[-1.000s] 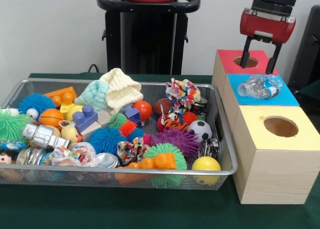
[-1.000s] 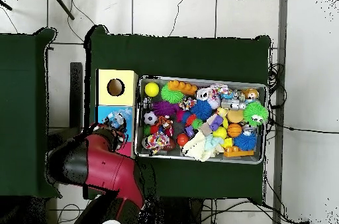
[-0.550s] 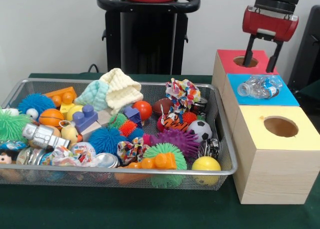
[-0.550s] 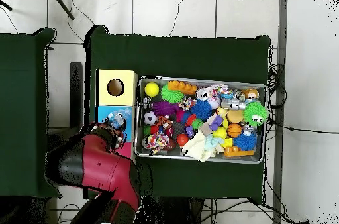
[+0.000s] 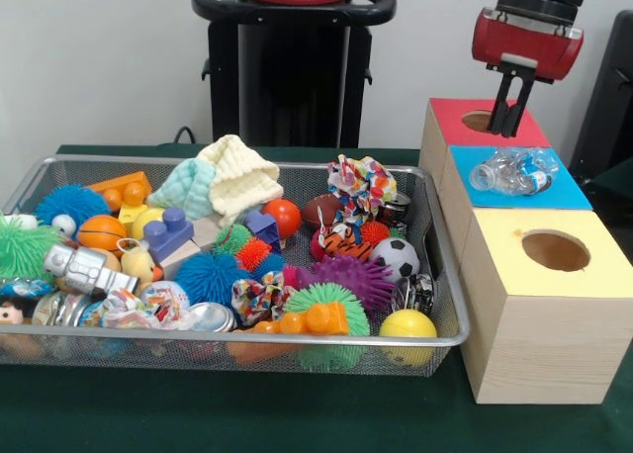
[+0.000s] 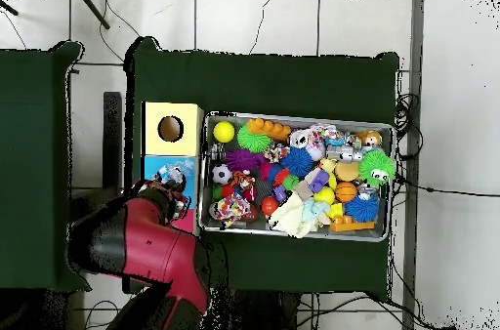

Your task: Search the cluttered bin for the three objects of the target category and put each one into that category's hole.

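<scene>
A crushed clear plastic bottle [image 5: 512,170] lies on top of the blue box [image 5: 569,192], over its hole; from overhead the bottle [image 6: 172,179] shows at the arm's edge. My gripper [image 5: 506,129] hangs above the red box [image 5: 455,127], fingertips together just over its hole [image 5: 479,121], holding nothing. It is up and behind the bottle, not touching it. The wire bin [image 5: 442,275] is packed with toys: spiky balls, a soccer ball [image 5: 398,257], a yellow ball [image 5: 407,325], cloths, blocks and cans. In the overhead view my red arm [image 6: 137,243] hides the gripper and the red box.
The yellow box [image 5: 539,315] with a round hole [image 5: 555,250] stands nearest the camera, right of the bin; from overhead the yellow box [image 6: 154,114] sits beside the bin [image 6: 298,117]. A black stand [image 5: 292,72] rises behind the bin.
The fingers, spread wide a second ago, have come together. The gripper has hardly moved. The bottle has not moved.
</scene>
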`<state>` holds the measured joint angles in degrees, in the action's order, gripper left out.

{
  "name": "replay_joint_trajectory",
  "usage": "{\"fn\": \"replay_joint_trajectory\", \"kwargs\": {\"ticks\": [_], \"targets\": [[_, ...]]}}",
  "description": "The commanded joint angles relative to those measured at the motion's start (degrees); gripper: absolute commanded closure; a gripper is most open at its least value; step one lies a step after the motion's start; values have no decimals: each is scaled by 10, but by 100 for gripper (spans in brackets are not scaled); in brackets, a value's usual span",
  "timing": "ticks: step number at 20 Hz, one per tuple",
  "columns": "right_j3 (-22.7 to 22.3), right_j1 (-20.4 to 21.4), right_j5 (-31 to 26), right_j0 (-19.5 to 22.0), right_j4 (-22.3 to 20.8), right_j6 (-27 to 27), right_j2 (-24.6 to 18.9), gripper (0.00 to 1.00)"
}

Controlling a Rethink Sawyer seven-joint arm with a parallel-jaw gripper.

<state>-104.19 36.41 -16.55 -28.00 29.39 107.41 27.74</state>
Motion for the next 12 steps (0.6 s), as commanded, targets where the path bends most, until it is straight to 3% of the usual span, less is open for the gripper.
{"fn": "replay_joint_trajectory", "kwargs": {"ticks": [1,12], "targets": [[34,-15,-74,9,4,132,-19,100],[26,-24,-63,12,17,143,-38,100]]}}
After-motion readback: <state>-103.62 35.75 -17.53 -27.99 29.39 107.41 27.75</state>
